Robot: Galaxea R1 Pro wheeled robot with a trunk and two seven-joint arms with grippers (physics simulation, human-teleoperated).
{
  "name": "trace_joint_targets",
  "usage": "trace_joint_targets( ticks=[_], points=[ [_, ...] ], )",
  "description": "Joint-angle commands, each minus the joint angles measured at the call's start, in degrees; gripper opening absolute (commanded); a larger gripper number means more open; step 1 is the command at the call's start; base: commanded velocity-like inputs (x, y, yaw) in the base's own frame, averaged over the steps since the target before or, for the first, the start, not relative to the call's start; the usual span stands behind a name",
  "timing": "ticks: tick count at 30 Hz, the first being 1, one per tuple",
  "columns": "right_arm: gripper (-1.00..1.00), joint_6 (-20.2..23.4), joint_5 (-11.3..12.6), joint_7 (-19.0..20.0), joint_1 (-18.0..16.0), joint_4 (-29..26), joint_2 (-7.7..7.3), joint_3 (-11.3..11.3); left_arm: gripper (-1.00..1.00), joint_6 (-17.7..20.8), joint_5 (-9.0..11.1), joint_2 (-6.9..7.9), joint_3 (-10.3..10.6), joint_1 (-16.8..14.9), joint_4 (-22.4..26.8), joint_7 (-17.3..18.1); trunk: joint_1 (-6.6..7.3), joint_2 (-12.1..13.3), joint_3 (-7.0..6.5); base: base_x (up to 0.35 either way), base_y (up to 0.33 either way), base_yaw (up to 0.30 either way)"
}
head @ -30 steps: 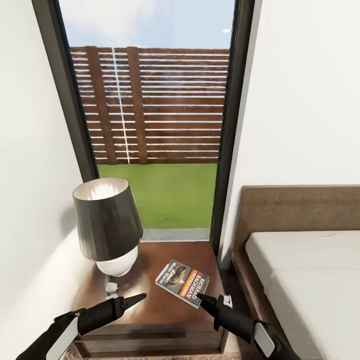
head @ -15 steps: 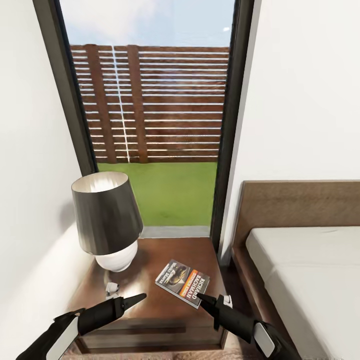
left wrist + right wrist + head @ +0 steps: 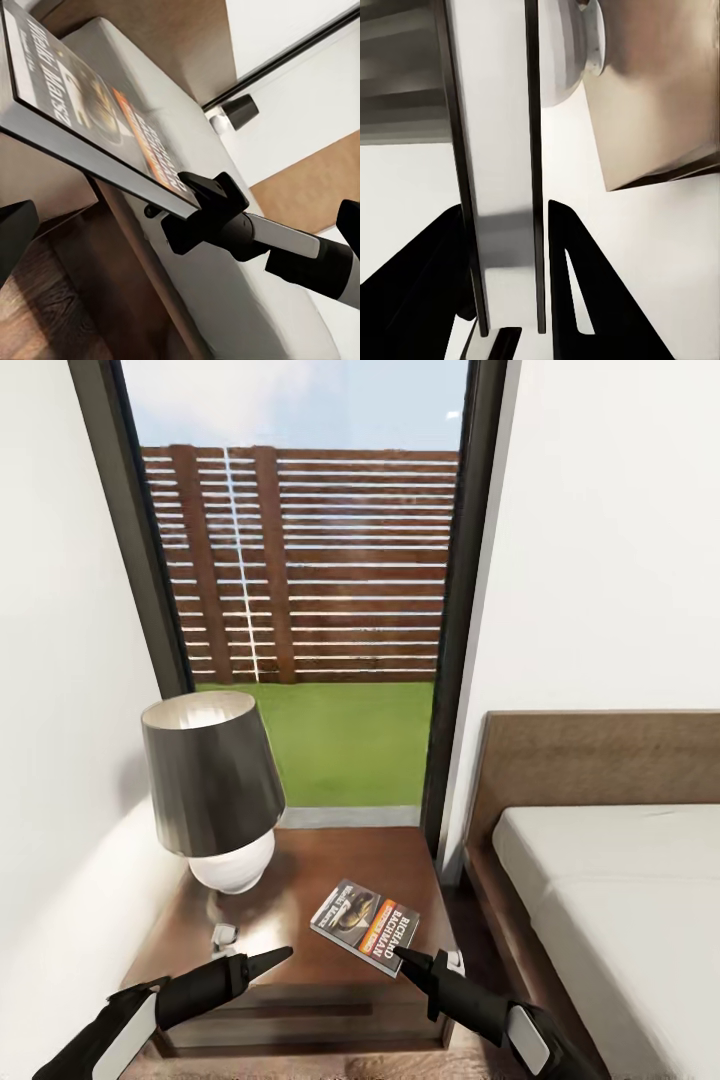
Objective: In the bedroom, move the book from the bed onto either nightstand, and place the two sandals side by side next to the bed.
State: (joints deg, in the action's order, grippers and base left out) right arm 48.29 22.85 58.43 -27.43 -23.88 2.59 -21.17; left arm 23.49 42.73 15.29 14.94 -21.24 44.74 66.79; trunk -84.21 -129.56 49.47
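Note:
The book (image 3: 365,925), a thick hardcover with an orange band, hangs just above the nightstand (image 3: 330,860), gripped at its near corner by my right gripper (image 3: 400,955). In the right wrist view the book's edge (image 3: 502,150) runs between the two dark fingers (image 3: 574,255), which are shut on it. In the left wrist view the book (image 3: 82,105) is seen from the side with the right gripper (image 3: 199,187) on its corner. My left gripper (image 3: 280,955) hovers over the nightstand's front left, open and holding nothing. The bed (image 3: 620,900) lies to the right. The sandals are out of view.
A lamp (image 3: 210,780) with a dark shade and white base stands on the nightstand's back left. A tall dark-framed window (image 3: 310,560) is behind; white walls close in on both sides.
The whole picture has shifted: nightstand, lamp and bed sit a little higher, so the camera moved. The book and both grippers keep their place in the view.

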Motion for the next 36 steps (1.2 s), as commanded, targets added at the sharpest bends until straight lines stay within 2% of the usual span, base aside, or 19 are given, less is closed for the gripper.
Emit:
trace_joint_targets(
  ticks=[1, 10, 28, 36],
  points=[
    [-1.00, 0.3, 0.0, 0.1, 0.0, 0.0, 0.05, -0.3, 1.00, 0.6, 0.6, 0.08, 0.3, -0.1, 0.0, 0.0, -0.21, -0.4, 0.24, 0.000, 0.000, 0.000],
    [-1.00, 0.3, 0.0, 0.1, -0.1, 0.0, 0.05, -0.3, 1.00, 0.6, 0.6, 0.04, 0.3, 0.0, 0.0, 0.0, -2.19, -4.1, 1.86, 0.000, 0.000, 0.000],
    [-1.00, 0.3, 0.0, 0.1, -0.1, 0.0, 0.05, -0.3, 1.00, 0.6, 0.6, 0.09, 0.3, 0.1, 0.0, 0.1, -2.19, -4.1, 1.86, 0.064, 0.000, 0.000],
    [-1.00, 0.3, 0.0, 0.1, 0.0, 0.0, 0.05, -0.3, 1.00, 0.6, 0.6, 0.08, 0.3, 0.1, 0.0, 0.1, -2.19, -4.1, 1.86, 0.235, 0.000, 0.000]
  ],
)
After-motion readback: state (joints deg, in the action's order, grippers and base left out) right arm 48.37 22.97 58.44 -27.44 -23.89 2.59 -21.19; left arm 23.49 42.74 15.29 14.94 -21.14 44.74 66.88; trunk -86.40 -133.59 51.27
